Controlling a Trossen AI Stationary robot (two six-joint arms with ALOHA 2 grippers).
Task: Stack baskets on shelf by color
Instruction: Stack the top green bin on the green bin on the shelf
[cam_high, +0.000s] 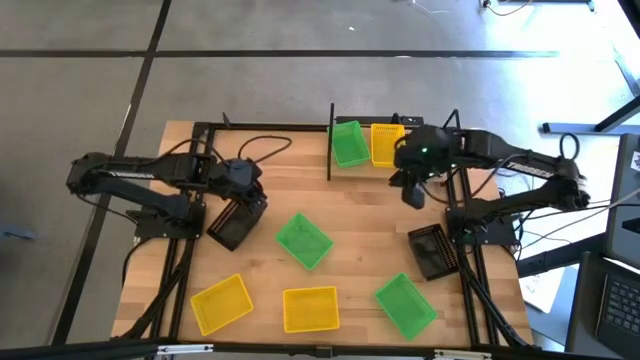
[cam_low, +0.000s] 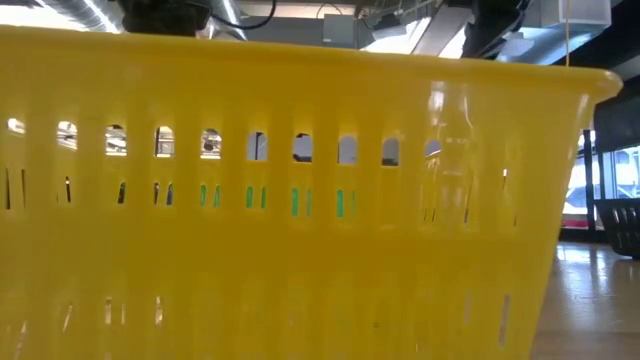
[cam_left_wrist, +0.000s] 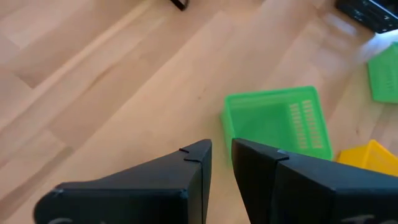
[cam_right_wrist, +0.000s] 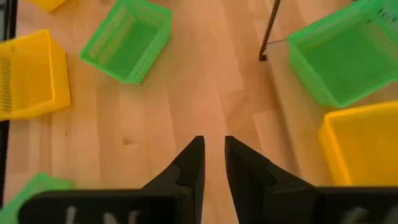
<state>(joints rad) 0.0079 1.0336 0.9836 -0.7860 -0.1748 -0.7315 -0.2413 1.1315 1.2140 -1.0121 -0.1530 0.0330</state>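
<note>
1. Count on the light wooden worktop (cam_high: 350, 200): three bright green plastic mesh baskets, three yellow ones, two black ones visible.
2. Green: one shelf green basket (cam_high: 349, 143) at the far edge beside a thin black shelf post (cam_high: 331, 140); one centre green basket (cam_high: 303, 240); one near-right green basket (cam_high: 405, 305).
3. Yellow: one shelf yellow basket (cam_high: 386, 143) touching the shelf green basket; one near-left yellow basket (cam_high: 221, 303); one near-centre yellow basket (cam_high: 310, 308), which fills the low view.
4. Black: one left black basket (cam_high: 235, 222) under the left arm; one right black basket (cam_high: 432, 250) by the right arm's base.
5. Right claw (cam_high: 413, 193) hangs empty over bare worktop just in front of the shelf yellow basket, fingers (cam_right_wrist: 189, 165) nearly closed with a narrow gap, gripping nothing.
6. Left claw (cam_left_wrist: 221, 162) sits over the left black basket, fingers close together with a slim gap, holding nothing; the centre green basket lies just beyond its tips.
</note>
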